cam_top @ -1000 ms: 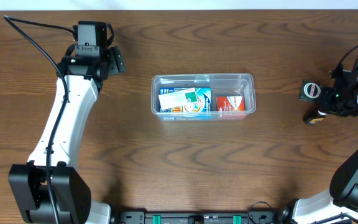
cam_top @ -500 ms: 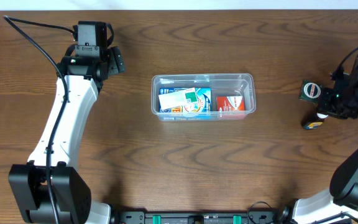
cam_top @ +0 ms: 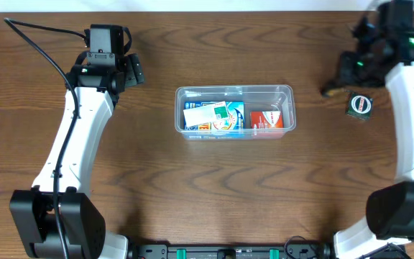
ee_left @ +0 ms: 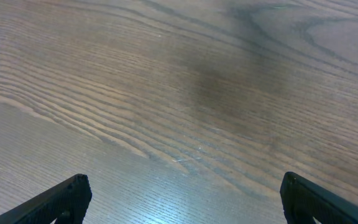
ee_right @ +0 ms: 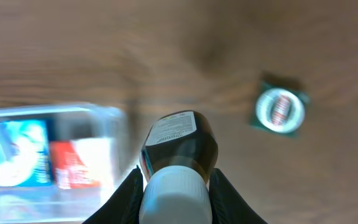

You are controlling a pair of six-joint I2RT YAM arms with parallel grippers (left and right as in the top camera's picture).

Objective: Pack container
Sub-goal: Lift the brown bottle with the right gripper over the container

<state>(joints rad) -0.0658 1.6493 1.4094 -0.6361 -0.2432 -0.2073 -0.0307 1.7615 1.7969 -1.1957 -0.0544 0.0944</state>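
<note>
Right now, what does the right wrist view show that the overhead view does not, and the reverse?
Only the right wrist view: the white cap and label of the dark bottle held in the right gripper. Only the overhead view: the left arm, its left gripper open over the table, and the whole container. Both: part of the container, its blue box and red box, and the small square green-and-white item on the table.
</note>
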